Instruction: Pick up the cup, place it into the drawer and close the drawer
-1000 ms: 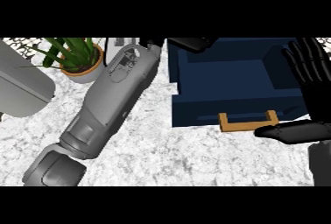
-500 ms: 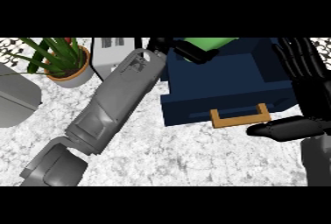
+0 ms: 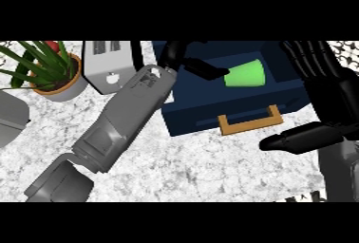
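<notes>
Just right of the open dark blue box drawer, beside its tan wooden handle, the black right hand is open with its fingers straight. The bright green plastic cup sits inside the drawer. The black left hand hangs over the drawer's left rim, fingers uncurled, one tip at the cup's edge. Left of the drawer stand a white toaster and a potted green plant.

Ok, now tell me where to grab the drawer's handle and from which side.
Take the tan handle by its long crossbar, coming from the near side, the robot's own. It is a U-shaped bar standing off the front of the blue drawer, so fingers can probably hook behind it. The open right hand sits beside it, thumb low near the handle's right end.
</notes>
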Tool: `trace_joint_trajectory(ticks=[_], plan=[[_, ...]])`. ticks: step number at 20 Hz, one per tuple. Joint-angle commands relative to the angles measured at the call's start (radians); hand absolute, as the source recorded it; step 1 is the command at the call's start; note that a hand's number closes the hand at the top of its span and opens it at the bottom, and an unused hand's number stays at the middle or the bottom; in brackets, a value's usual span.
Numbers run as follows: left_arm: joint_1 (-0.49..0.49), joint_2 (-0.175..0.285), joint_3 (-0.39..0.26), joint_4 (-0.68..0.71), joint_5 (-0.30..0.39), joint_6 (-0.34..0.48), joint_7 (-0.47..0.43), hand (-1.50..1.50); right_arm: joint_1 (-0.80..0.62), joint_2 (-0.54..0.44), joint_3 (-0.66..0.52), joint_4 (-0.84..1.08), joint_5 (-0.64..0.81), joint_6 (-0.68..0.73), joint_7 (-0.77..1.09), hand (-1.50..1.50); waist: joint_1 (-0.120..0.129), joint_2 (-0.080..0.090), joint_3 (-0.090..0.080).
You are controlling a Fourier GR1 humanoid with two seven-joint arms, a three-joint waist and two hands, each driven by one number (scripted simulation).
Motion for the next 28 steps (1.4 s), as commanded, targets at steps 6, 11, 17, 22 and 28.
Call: trace_joint_trajectory(ticks=[6, 11, 17, 22, 28], plan=[[0.023, 0.0, 0.047, -0.093, 0.183, -0.046, -0.129, -1.5, -0.013, 0.013, 0.132, -0.007, -0.183, 0.228, 0.014, 1.5, -0.019, 0.001, -0.001], [0.013, 0.0, 0.071, -0.1, 0.255, 0.027, -0.186, -1.5, 0.03, -0.113, 0.224, 0.005, -0.146, 0.379, 0.099, 1.5, 0.028, -0.018, -0.002], [0.009, 0.0, 0.068, -0.072, 0.284, 0.05, -0.236, -1.5, 0.126, -0.185, 0.291, -0.023, 0.079, 0.374, 0.118, -1.5, 0.1, -0.032, -0.001], [0.043, 0.0, 0.089, -0.071, 0.324, 0.026, -0.277, -1.5, 0.156, -0.219, 0.328, 0.007, 0.356, 0.287, 0.014, -1.5, 0.141, -0.034, 0.0], [0.131, 0.0, 0.065, -0.146, 0.34, 0.01, -0.305, -1.5, 0.065, -0.146, 0.414, 0.363, 0.546, 0.174, -0.098, -1.5, 0.204, -0.04, -0.001]])
